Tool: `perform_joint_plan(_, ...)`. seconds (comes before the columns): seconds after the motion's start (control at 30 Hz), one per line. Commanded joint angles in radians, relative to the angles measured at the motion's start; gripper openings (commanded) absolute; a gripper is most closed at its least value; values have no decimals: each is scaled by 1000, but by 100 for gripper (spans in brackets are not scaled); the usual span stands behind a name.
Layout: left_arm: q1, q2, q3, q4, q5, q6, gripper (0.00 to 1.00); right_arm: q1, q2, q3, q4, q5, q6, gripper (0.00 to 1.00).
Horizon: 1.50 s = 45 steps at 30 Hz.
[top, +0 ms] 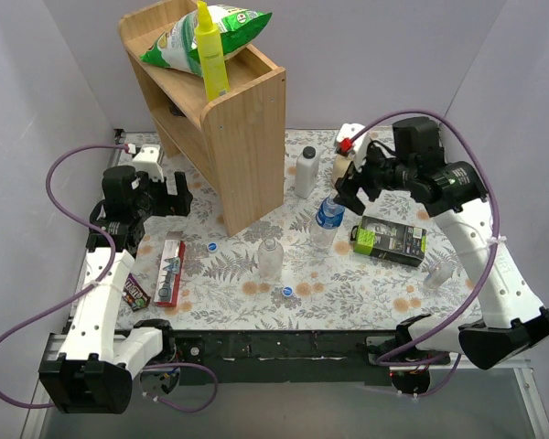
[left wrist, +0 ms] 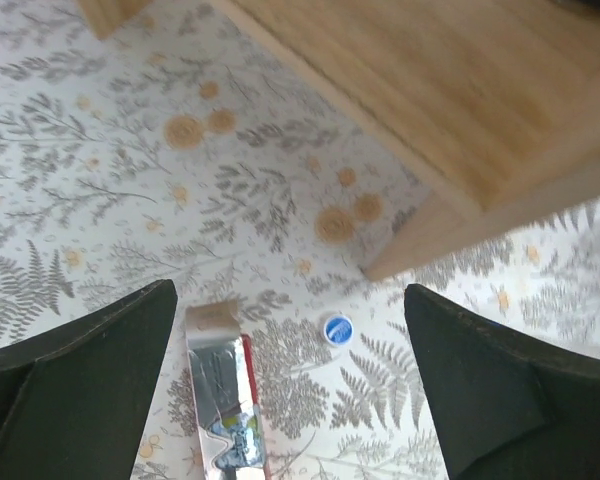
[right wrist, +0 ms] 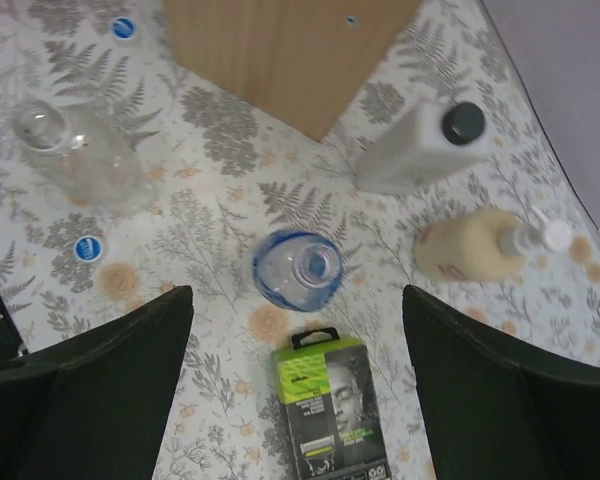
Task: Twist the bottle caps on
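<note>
A clear bottle with a blue label (top: 328,219) stands uncapped right of the wooden shelf; from above its open neck (right wrist: 298,268) shows. A plain clear bottle (top: 271,256) (right wrist: 75,155) stands uncapped to its left. One blue cap (top: 212,246) (left wrist: 337,329) (right wrist: 123,28) lies near the shelf's front corner. A whitish-blue cap (top: 287,292) (right wrist: 88,249) lies in front of the plain bottle. My left gripper (top: 177,195) (left wrist: 290,292) hangs open above the blue cap. My right gripper (top: 348,194) (right wrist: 297,298) is open over the labelled bottle, holding nothing.
The wooden shelf (top: 229,119) carries a chips bag and a yellow bottle. A toothpaste box (top: 169,267) (left wrist: 225,400) lies left of the blue cap. A green razor box (top: 389,240) (right wrist: 330,410), an opaque white bottle (right wrist: 420,145) and a cream pump bottle (right wrist: 480,245) crowd the right side.
</note>
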Motion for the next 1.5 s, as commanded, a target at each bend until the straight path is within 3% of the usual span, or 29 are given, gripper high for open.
perform_joint_plan(0.0,-3,-48,-56,-82,161,108,98,140,19,-22,9,-144,-116,90)
perform_joint_plan(0.2,-3,-106,-71,-182,336,165,98,370,71,-132,160,-168,-99,89)
perform_joint_plan(0.33,-3,-141,-100,-203,350,176,98,467,111,-203,337,-153,-75,89)
perform_joint_plan(0.5,-3,-161,-89,-231,374,199,98,490,184,-221,415,-171,-27,89)
perform_joint_plan(0.73,-3,-175,-74,-263,488,260,98,494,217,-244,453,-158,0,80)
perform_joint_plan(0.9,-3,-148,-47,-286,584,279,97,494,206,-287,447,-168,-15,61)
perform_joint_plan(1.1,-6,-106,-19,-315,649,314,96,499,180,-353,476,-151,-6,52)
perform_joint_plan(1.13,-9,-100,-16,-317,655,320,96,499,177,-356,493,-144,-4,47)
perform_joint_plan(1.17,-10,-97,-16,-320,663,329,95,499,174,-358,499,-138,5,34)
perform_joint_plan(1.23,-19,-80,-11,-320,699,352,95,499,166,-341,494,-122,11,17)
perform_joint_plan(1.27,-29,-72,-4,-320,713,360,95,499,161,-319,485,-119,20,2)
perform_joint_plan(1.47,-180,18,167,-349,723,395,97,450,123,-50,274,-153,86,1)
